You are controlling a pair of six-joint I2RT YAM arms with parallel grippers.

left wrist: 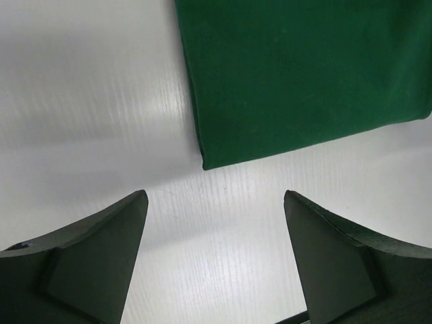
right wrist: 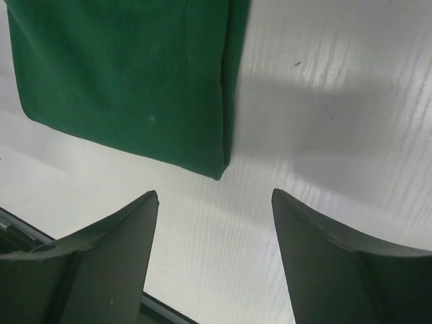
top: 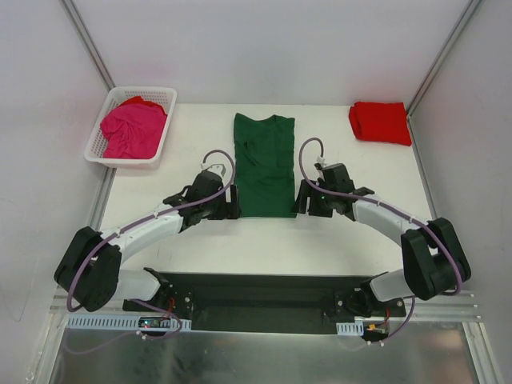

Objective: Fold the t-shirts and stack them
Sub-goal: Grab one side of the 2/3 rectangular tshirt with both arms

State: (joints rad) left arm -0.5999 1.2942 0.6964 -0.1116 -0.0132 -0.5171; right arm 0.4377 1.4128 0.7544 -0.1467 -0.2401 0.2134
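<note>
Although one garment looks finished, the job reads as less than half done. The red t-shirt (top: 380, 122) lies folded into a compact rectangle at the far right corner of the tabletop (top: 200, 128), alone, with nothing stacked on it. At the middle of the tabletop the dark green t-shirt (top: 264, 164) lies flat as a long narrow strip, collar at the far end and hem at the near end, its sides apparently turned in. Judging by that shape, it needs its crosswise folds and then a move onto the red one. The magenta t-shirt (top: 132, 130) sits crumpled in the white lattice basket (top: 128, 162) at the far left, unfolded, so it has the whole sequence ahead of it. The left tool (top: 230, 204) hangs by the near left corner of the green strip and the right tool (top: 302, 202) by the near right corner. Both wrist views show the jaws spread wide with only bare tabletop between them and the cloth corner lying just beyond, so both are released and grasp nothing. That placement suggests the hem corners are the next thing to be taken. As for writing, no brand, print or label can be read on any shirt or on the basket; a tag inside the green collar, if present, is too small to tell.
</note>
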